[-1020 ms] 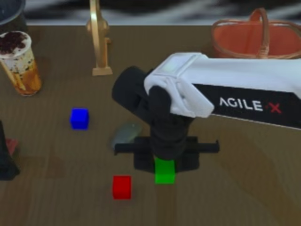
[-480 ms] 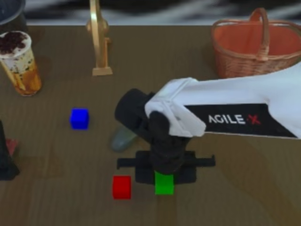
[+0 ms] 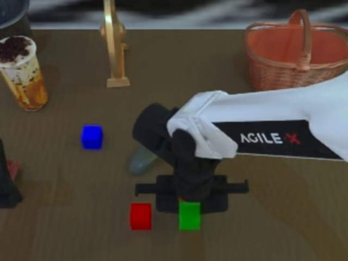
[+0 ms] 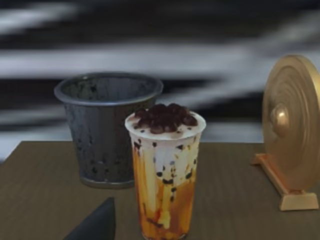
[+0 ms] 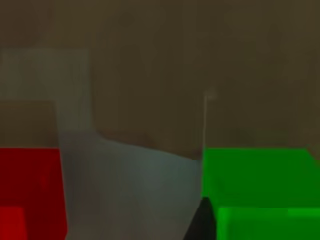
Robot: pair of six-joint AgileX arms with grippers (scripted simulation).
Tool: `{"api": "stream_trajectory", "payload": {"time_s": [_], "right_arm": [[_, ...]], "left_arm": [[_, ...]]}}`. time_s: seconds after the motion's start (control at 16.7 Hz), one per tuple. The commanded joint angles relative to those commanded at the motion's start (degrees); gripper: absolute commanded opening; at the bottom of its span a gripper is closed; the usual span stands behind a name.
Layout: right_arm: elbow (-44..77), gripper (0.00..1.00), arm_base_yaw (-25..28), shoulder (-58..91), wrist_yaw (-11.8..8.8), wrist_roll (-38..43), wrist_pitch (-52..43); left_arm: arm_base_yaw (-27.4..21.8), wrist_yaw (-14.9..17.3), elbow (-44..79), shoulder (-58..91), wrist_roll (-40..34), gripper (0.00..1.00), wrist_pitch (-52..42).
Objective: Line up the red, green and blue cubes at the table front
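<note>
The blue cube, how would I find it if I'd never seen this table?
Start at the tall bubble tea cup near the table's back left corner, then come forward and a little right. There sits the blue cube, alone on bare tabletop. The red cube and green cube sit together nearer the front, by the right gripper.
</note>
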Motion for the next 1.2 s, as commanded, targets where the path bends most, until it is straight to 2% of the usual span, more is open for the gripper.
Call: {"api": "stream_trajectory", "payload": {"time_s": [0.3, 0.36, 0.9, 1.2], "right_arm": [[0.00, 0.98, 0.00, 0.00, 0.00, 0.00, 0.00], [0.00, 1.00, 0.00, 0.00, 0.00, 0.00, 0.00], [0.17, 1.00, -0.10, -0.10, -0.04, 0.02, -0.20], [5.20, 1.00, 0.46, -3.38, -0.31, 0.11, -9.09]], "left_arm": [[0.00, 0.00, 0.00, 0.00, 0.00, 1.00, 0.00], [0.00, 0.00, 0.00, 0.00, 0.00, 1.00, 0.00], [0.00, 0.00, 0.00, 0.00, 0.00, 1.00, 0.00], [0.00, 0.00, 0.00, 0.00, 0.00, 1.00, 0.00]]}}
